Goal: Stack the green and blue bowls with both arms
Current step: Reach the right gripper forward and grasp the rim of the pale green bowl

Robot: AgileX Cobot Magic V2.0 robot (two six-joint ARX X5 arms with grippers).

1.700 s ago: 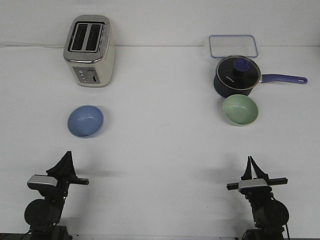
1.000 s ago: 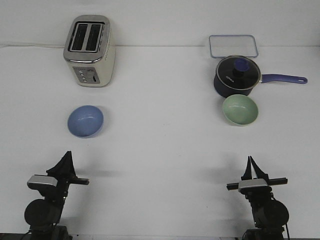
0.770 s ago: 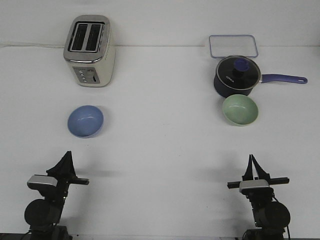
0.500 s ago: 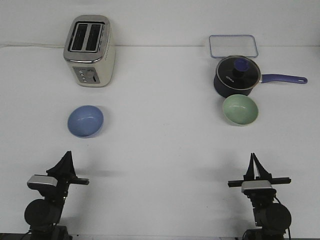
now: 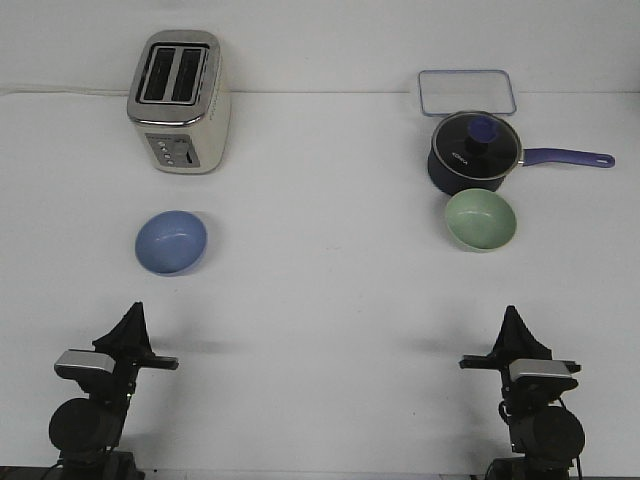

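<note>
The light blue bowl (image 5: 171,241) sits upright on the white table at the left, below the toaster. The pale green bowl (image 5: 480,219) sits upright at the right, just in front of the dark saucepan and close to it. My left gripper (image 5: 133,318) is near the front edge on the left, well short of the blue bowl, its fingers together and empty. My right gripper (image 5: 513,322) is near the front edge on the right, well short of the green bowl, its fingers together and empty. Both bowls are empty.
A cream toaster (image 5: 180,100) stands at the back left. A dark blue lidded saucepan (image 5: 474,150) with a long handle pointing right stands behind the green bowl. A clear rectangular container (image 5: 467,91) lies behind the saucepan.
My right gripper has shifted a little to the right and its wrist has turned. The left arm and both bowls have not moved.
</note>
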